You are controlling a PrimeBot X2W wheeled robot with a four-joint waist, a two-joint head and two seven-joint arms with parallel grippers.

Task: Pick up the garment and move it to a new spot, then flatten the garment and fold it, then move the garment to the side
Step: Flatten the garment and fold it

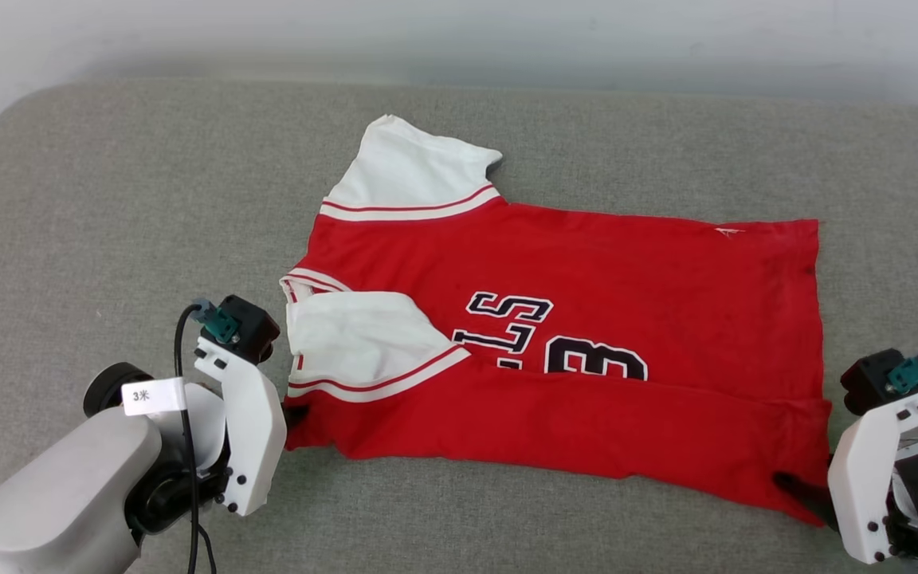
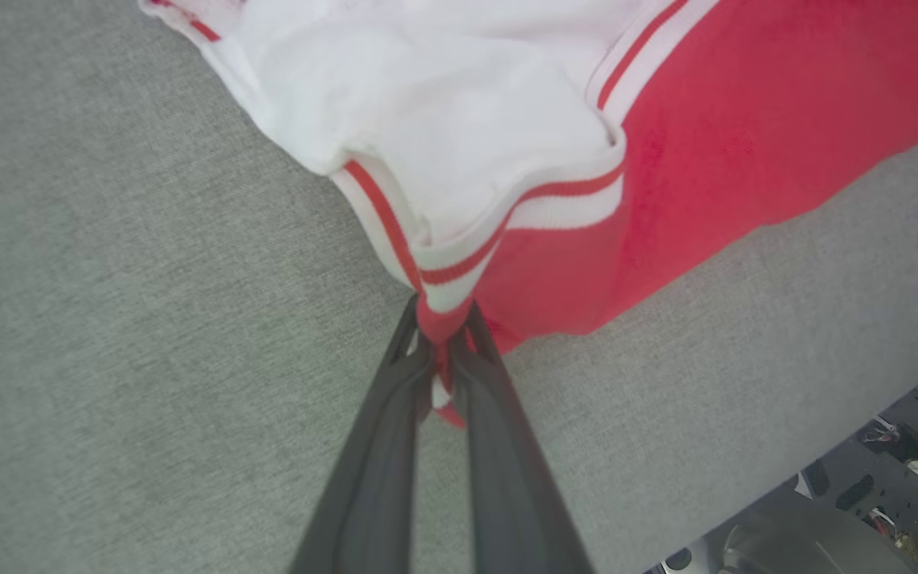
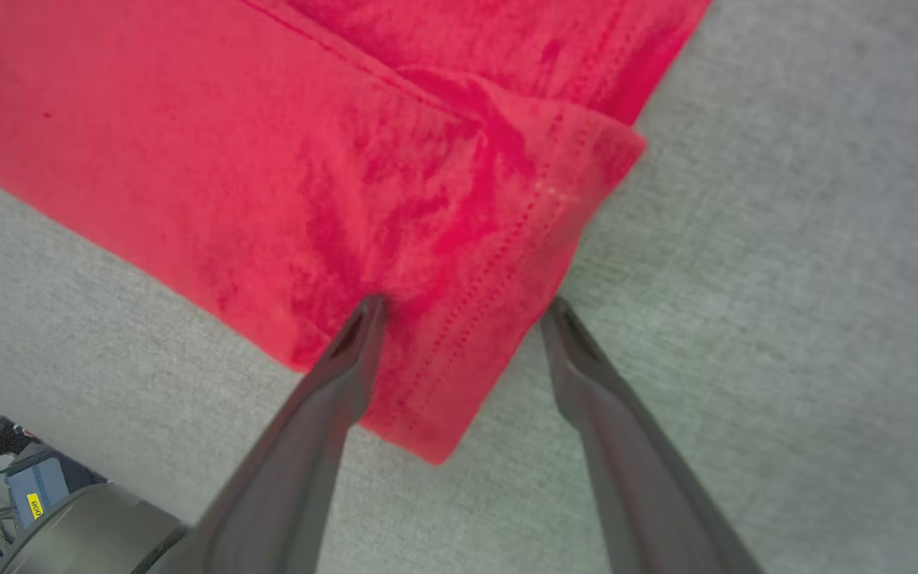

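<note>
On grey cushion (image 1: 148, 199): garment (image 1: 586, 319) flat, open room beyond every edge | left hand (image 2: 443, 335) pinched on near-left corner | right hand (image 3: 467, 307) spread wide astride near-right corner, holding nothing

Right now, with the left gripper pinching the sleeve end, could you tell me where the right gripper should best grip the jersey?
Probably the jersey, at its near hem corner, from the robot's side. It pokes out flat over the cushion as a folded double layer, and the open right gripper stands over it.

Lower left: I read "3米" on a white tag (image 1: 154, 396). Centre: on the garment (image 1: 586, 263) I make out "S" and "3"; other characters are cut off by a fold.
</note>
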